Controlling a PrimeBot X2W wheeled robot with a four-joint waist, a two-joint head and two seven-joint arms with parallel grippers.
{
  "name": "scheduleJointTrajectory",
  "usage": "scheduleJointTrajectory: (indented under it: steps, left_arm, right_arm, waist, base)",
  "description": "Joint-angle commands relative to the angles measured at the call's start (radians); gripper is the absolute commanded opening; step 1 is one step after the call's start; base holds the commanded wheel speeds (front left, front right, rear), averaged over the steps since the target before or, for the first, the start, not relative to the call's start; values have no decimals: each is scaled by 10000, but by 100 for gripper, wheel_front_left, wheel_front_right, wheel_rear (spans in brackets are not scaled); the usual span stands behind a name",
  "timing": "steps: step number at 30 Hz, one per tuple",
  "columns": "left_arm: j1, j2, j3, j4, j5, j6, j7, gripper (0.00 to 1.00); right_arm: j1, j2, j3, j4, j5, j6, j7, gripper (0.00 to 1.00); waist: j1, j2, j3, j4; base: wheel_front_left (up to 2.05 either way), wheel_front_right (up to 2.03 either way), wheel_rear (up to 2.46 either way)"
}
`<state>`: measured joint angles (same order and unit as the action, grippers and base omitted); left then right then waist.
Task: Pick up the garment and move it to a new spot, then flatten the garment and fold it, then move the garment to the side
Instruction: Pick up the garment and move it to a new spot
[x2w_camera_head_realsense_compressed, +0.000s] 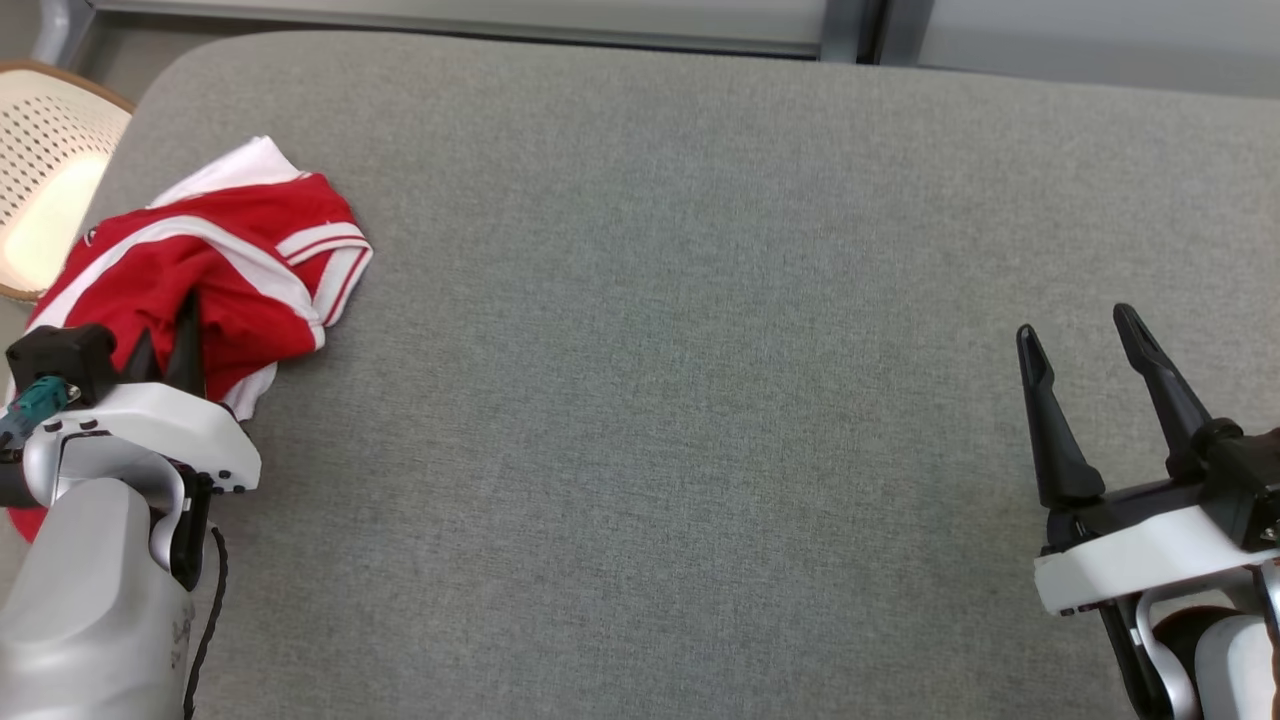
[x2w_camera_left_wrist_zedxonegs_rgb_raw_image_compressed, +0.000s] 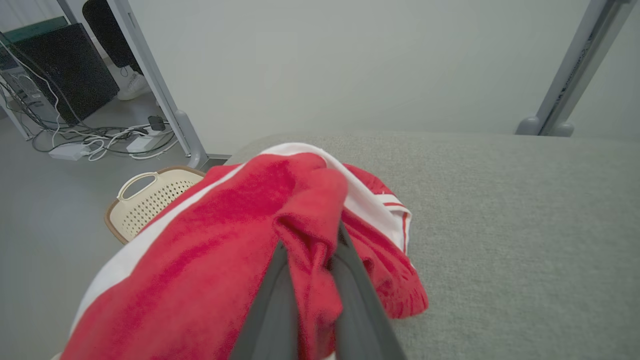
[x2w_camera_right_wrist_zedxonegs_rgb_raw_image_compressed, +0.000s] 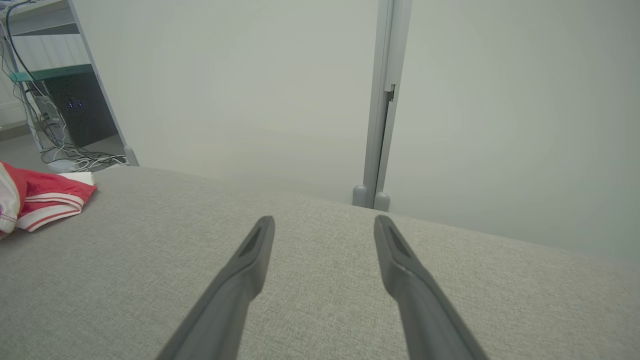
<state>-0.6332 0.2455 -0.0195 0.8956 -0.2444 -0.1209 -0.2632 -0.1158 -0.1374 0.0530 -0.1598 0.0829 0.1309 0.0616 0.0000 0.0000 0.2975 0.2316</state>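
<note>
Garment (x2w_camera_head_realsense_compressed: 230, 260), crumpled red with white stripes, pinched by left tool (x2w_camera_head_realsense_compressed: 165, 325); right tool (x2w_camera_head_realsense_compressed: 1076, 325) spread.

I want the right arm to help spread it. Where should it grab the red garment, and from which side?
Probably take the striped sleeve cuff at the right edge of the garment, coming low from the right across the table. It sticks out flat toward the open right gripper, and the left gripper pinches a middle fold.

Garment (x2w_camera_head_realsense_compressed: 230, 270) at far-left corner of worktop (x2w_camera_head_realsense_compressed: 700, 350), reaching left edge. Left gripper (x2w_camera_head_realsense_compressed: 165, 325) at its near side, fold between fingers. Basket (x2w_camera_head_realsense_compressed: 45, 150) on floor, left of worktop. Right gripper (x2w_camera_head_realsense_compressed: 1077, 323) near-right, well apart from garment.
</note>
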Motion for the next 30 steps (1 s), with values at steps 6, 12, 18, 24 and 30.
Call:
scheduleJointTrajectory:
  steps: [6, 12, 18, 24, 30]
  left_arm:
    - [1042, -115, 389, -2568, 245, -15, -18, 0]
    - [1989, -558, 90, -4433, 345, -69, -17, 0]
    - [2956, -1102, -906, -5653, 328, -94, 32, 0]
    - [3268, -1579, -2142, -5843, -98, -105, 335, 0]
    - [3125, -1870, -3211, -5434, -570, 75, 459, 0]
  right_arm:
    - [416, 170, -83, 255, 169, -3, -291, 100]
    - [747, 306, -149, 356, 289, -3, -428, 100]
    - [976, 401, -75, 337, 354, -1, -474, 100]
    - [874, 460, -18, 286, 352, -3, -502, 100]
    - [792, 612, -72, 279, 362, -3, -661, 100]
  waist:
    - [0, 0, -1125, -44]
    - [0, 0, -1754, -382]
    - [0, 0, -2028, -1253]
    - [0, 0, -1723, -2544]
    - [0, 0, -1106, -3768]
  base:
    - [0, 0, 0]
    - [0, 0, 0]
    - [0, 0, 0]
    - [0, 0, 0]
    - [0, 0, 0]
